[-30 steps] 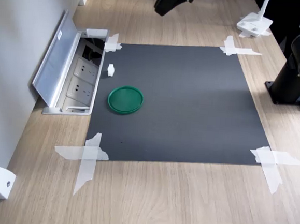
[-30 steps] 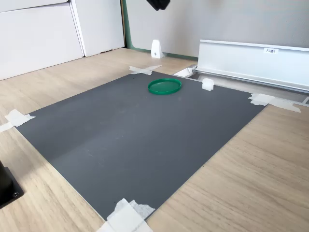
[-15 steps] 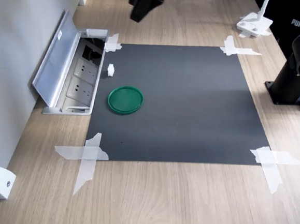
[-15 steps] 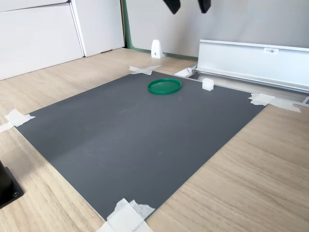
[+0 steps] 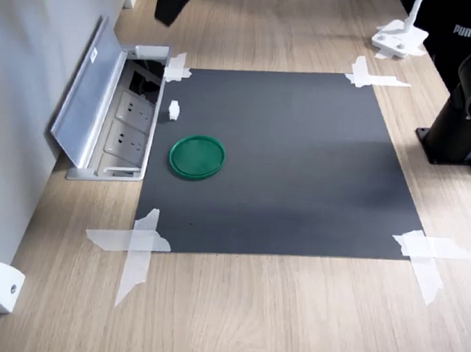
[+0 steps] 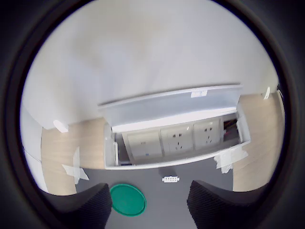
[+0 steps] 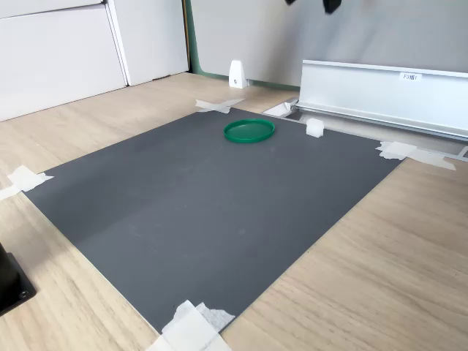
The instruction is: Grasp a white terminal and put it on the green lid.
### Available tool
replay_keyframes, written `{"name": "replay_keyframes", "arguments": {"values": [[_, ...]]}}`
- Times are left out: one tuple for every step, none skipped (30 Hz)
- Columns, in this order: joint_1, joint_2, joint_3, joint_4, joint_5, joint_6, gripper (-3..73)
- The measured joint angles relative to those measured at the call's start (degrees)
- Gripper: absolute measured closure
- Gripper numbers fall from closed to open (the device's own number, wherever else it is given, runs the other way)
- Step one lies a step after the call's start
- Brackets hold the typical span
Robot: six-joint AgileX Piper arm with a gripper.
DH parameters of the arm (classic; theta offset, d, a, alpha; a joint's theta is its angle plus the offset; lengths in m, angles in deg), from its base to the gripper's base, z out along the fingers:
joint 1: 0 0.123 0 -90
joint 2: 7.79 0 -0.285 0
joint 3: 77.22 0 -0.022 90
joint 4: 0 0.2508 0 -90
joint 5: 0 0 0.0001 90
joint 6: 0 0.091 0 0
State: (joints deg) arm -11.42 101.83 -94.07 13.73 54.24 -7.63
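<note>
I'm working over a pale wood counter [image 5: 289, 327] with a dark mat [image 5: 302, 165] taped down at its corners, a grey wall behind. The white terminal [image 5: 174, 110] sits on the mat right at the edge that runs along the open socket box [image 5: 125, 126], near the mat's far corner in the first exterior view. The green lid [image 5: 197, 157] lies flat on the mat close by, apart from the terminal, along the same edge.

My hand [image 6: 150, 210] is high above the counter, fingers spread with nothing between them; the wrist view shows the terminal [image 6: 170, 179] framed in the gap and the lid [image 6: 127, 200] off to one side.

Over the last second the hand has swept across the first exterior view's top from near the middle toward its left, ending above the socket box. I judge that lines me up for a descent; terminal and lid have not moved.
</note>
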Motion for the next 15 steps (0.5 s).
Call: {"name": "replay_keyframes", "arguments": {"values": [[0.5, 1.0, -1.1, -0.8, 1.1, 0.1, 1.5], [0.9, 1.9, -2.1, -1.4, 2.1, 0.1, 1.5], [1.4, 2.9, -3.5, -2.3, 3.1, 0.1, 1.5], [1.9, 4.0, -4.9, -3.1, 4.1, 0.1, 1.5], [2.2, 5.0, -6.3, -3.9, 4.9, 0.2, 1.5], [2.4, 5.9, -7.6, -4.3, 5.4, 0.4, 1.5], [2.5, 6.6, -8.8, -4.7, 5.9, 0.7, 1.5], [2.6, 7.4, -10.0, -5.2, 6.3, 0.8, 1.5], [2.6, 8.1, -10.9, -5.7, 6.7, 0.8, 1.5], [2.6, 8.7, -11.6, -6.0, 6.7, 1.0, 1.5], [2.6, 9.2, -12.0, -6.3, 6.8, 1.0, 1.5], [2.6, 9.8, -12.2, -6.7, 7.0, 1.0, 1.5], [2.6, 10.4, -12.4, -7.0, 7.4, 1.0, 1.5], [2.6, 11.1, -12.5, -7.2, 7.9, 1.0, 1.5], [2.6, 11.9, -12.6, -7.2, 8.5, 1.0, 1.5]]}}
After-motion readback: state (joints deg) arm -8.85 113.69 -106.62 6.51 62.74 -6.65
